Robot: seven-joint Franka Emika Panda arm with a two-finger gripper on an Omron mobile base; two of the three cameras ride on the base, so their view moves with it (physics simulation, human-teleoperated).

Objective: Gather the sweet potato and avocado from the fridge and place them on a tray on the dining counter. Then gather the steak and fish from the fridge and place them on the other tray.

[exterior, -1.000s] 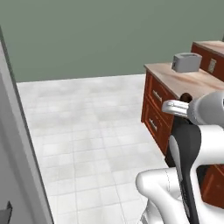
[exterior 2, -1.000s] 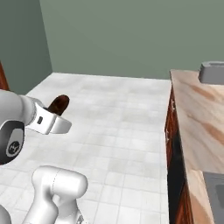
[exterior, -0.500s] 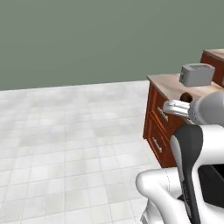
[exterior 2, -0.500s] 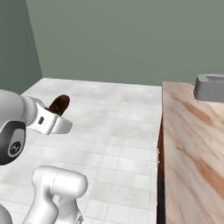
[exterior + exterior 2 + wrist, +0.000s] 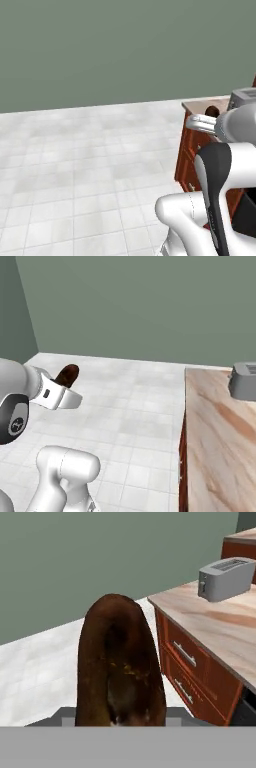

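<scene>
Your jaws are clamped on the reddish-brown oblong sweet potato (image 5: 120, 667), which stands up between them, carried high over the pale tiled floor (image 5: 135, 421). It looks firm, fairly heavy and smooth-skinned, so grip its thick middle. Off to the jaws' right: the beige marbled tabletop (image 5: 220, 624) with its grey toaster (image 5: 231, 577).

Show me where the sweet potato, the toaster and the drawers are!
sweet potato (image 5: 120, 667): hand view, middle of its brown skin.
toaster (image 5: 225, 578): hand view, its grey side.
drawers (image 5: 187, 667): hand view, red-brown front under the counter top.
</scene>
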